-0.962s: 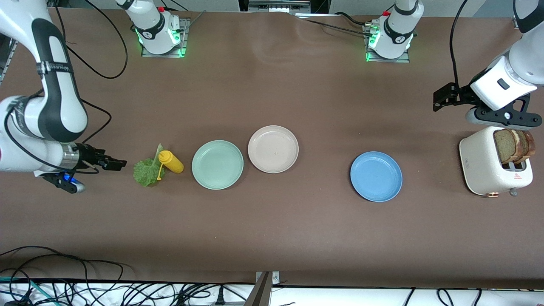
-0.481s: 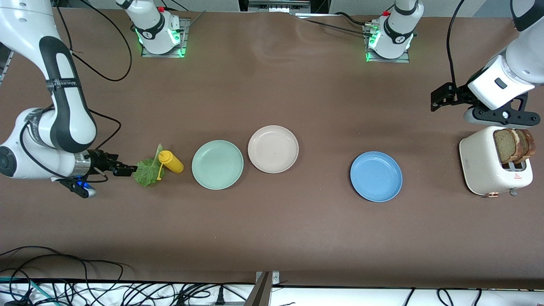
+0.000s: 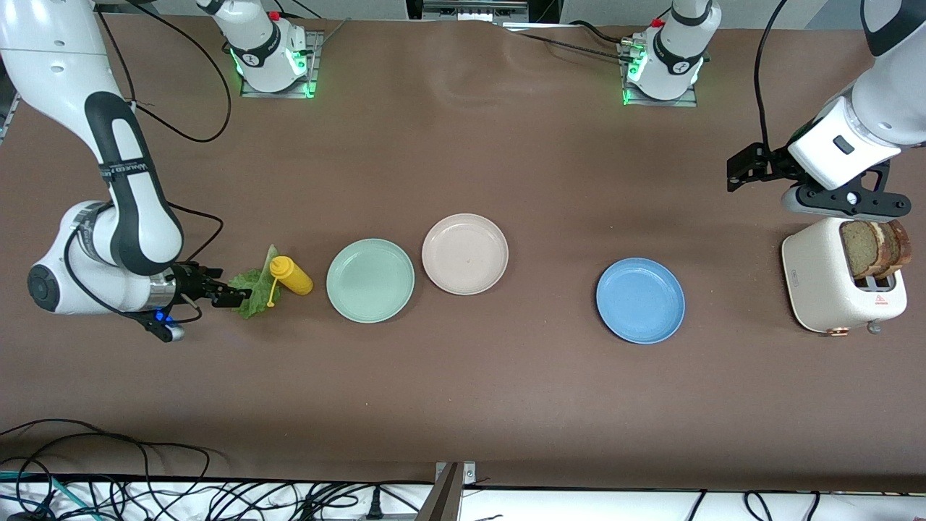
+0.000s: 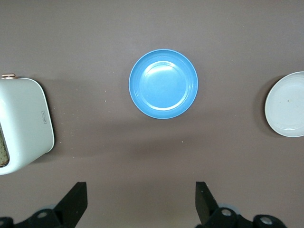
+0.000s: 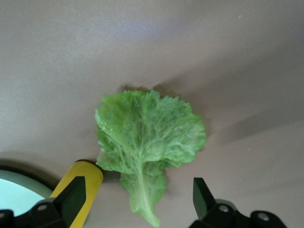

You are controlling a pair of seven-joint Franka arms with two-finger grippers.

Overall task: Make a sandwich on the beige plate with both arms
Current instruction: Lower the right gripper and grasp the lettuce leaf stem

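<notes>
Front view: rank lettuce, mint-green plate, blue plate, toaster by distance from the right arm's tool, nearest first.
From the right tool:
1. Lettuce leaf, at the tool's tips.
2. Mint-green plate, beside the beige plate.
3. Blue plate, toward the left arm's end.
4. Toaster, at the left arm's end.

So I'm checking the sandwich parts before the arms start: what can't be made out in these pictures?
- Bread slices: front view, lower halves hidden in the toaster; exact count unclear.
- Lettuce leaf: front view, partly hidden by the right gripper and yellow bottle.
- Beige plate: left wrist view, cut off by the edge.
</notes>
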